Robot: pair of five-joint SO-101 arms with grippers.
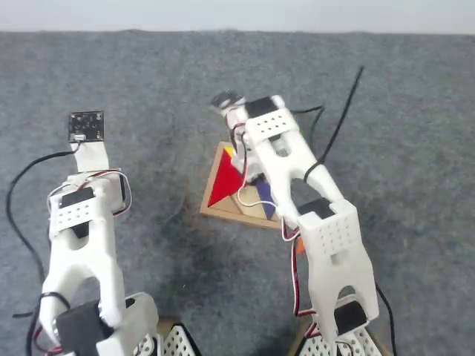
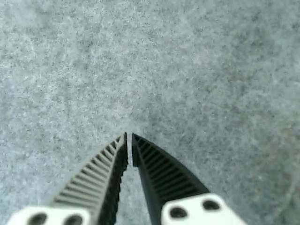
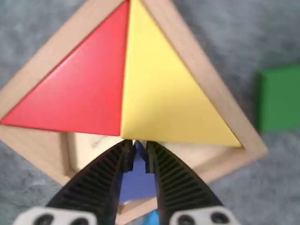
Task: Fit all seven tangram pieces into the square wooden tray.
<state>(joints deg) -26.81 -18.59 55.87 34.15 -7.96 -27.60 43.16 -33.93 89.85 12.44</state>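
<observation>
Tray update: my right gripper is pinching the blue piece at its far-left part.
Red triangle and yellow triangle are sitting inside, touching; my left gripper is hovering over carpet, fingers together, well left.

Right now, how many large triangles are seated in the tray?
2: the red triangle and the yellow triangle lie edge to edge in the wooden tray. The right gripper grips a blue piece beside them; its arm may hide more.

Speckled grey felt tabletop under soft even light, a pale plain wall strip beyond its far edge.
</observation>
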